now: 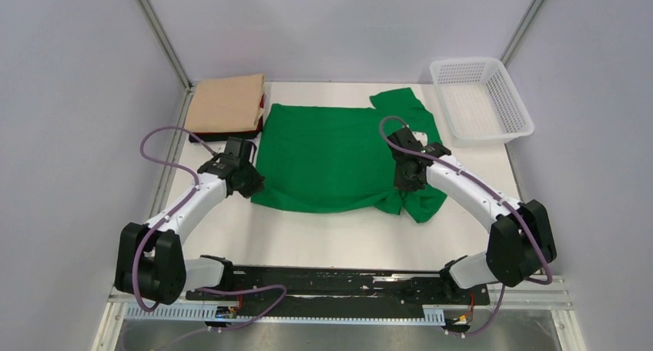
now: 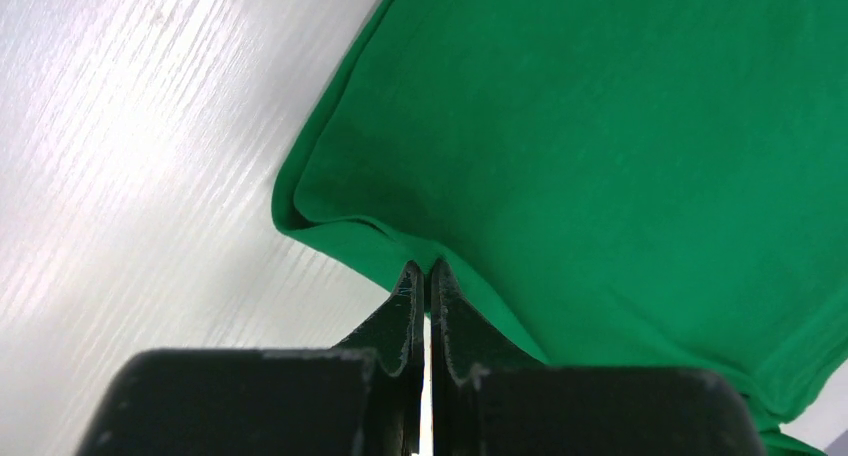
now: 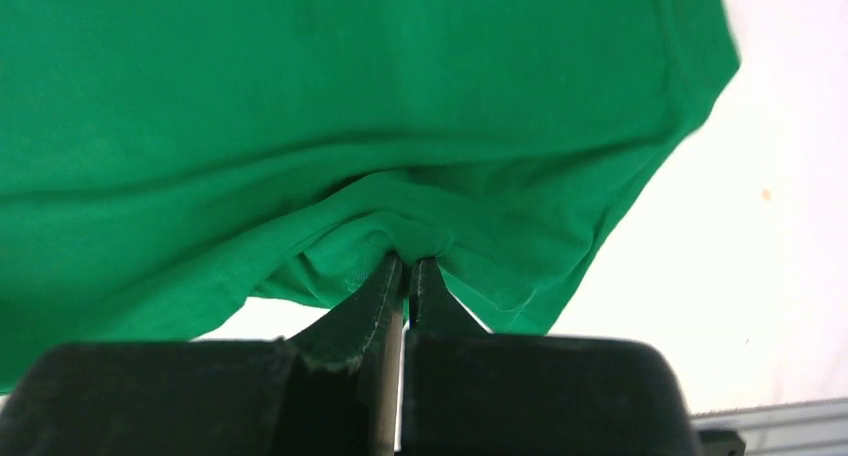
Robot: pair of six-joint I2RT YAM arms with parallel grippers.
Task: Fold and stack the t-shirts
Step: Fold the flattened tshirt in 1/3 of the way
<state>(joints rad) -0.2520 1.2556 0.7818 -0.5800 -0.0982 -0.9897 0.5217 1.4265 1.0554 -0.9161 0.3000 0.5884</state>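
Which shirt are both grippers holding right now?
The bright green t-shirt, spread out centrally; the left gripper and right gripper are each pinched shut on its near edge. The tan t-shirt lies folded at the far-left corner, untouched.

Green t-shirt (image 1: 331, 155) is a plain bright green all over, no print, and the folded tan t-shirt (image 1: 226, 103) is just as plain, with a black t-shirt (image 1: 202, 138) peeking out under it. Desk (image 1: 308, 235) is white with faint wood-grain streaks, basket (image 1: 481, 97) is white mesh, and left arm (image 1: 189, 205) and right arm (image 1: 470, 189) are white with black joints and purple cables (image 1: 164, 128).
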